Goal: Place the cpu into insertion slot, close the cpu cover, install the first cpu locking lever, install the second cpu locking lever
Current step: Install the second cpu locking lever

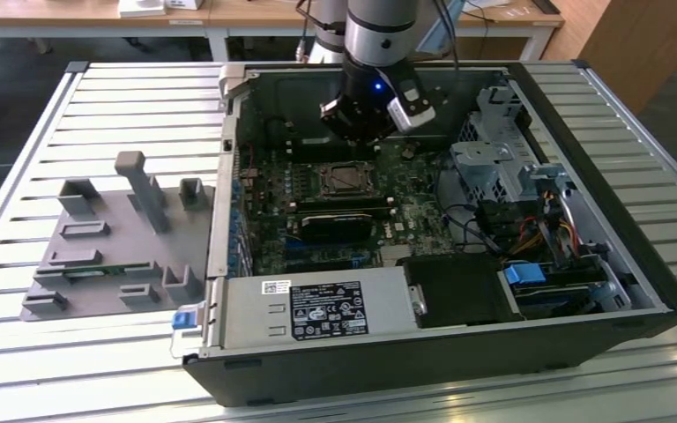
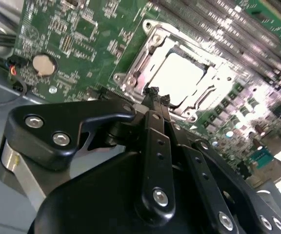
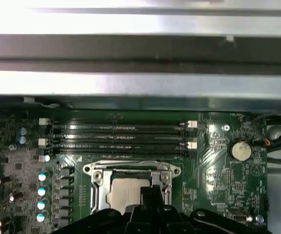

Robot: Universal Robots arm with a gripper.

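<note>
From the exterior view's left I see a grey fixture tray [image 1: 115,247] on the slatted counter [image 1: 33,115], then the open computer case [image 1: 621,176] with my gripper [image 1: 360,132] poised just above the insertion slot [image 1: 345,179]. In the second wrist view the gripper [image 2: 153,93] has its fingertips pressed together, holding nothing, right over the socket edge. The cpu [image 2: 177,78] sits in the slot with the cpu cover [image 2: 143,58] lying down around it. A coin battery [image 2: 44,64] sits nearby.
</note>
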